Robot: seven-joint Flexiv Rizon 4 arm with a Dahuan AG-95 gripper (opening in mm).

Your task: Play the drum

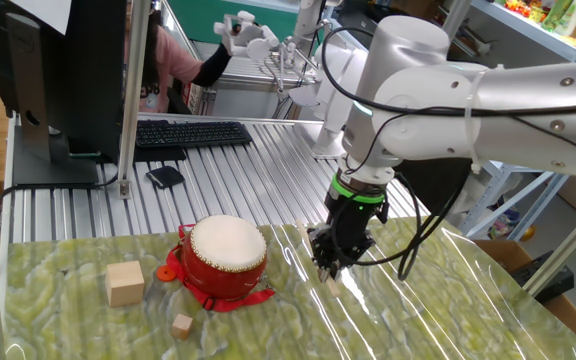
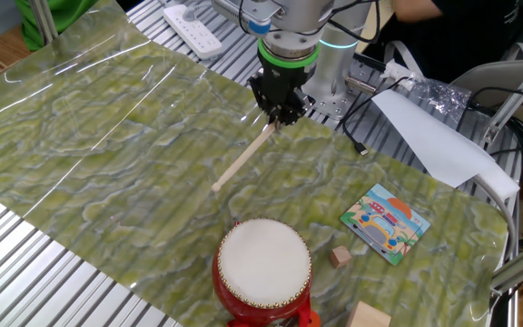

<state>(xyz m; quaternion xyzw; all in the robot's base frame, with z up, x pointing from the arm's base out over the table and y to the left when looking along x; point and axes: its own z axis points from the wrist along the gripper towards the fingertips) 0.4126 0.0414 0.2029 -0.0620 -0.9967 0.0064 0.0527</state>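
Observation:
The drum (image 1: 226,258) is small, round and red with a cream-white head, and it stands on the green marbled mat near the front; in the other fixed view the drum (image 2: 263,268) sits at the bottom centre. My gripper (image 2: 280,116) is high over the mat, well apart from the drum, shut on the upper end of a thin wooden stick (image 2: 243,159). The stick slants away from the jaws, with its free tip well above the mat about halfway toward the drum. In one fixed view the gripper (image 1: 328,268) is right of the drum and the stick is almost hidden beneath it.
Two plain wooden cubes (image 1: 125,283) (image 1: 182,325) lie left of and in front of the drum. A colourful picture card (image 2: 386,222) and a white sheet (image 2: 434,136) lie beyond it. A keyboard (image 1: 188,133) and monitor stand behind the mat.

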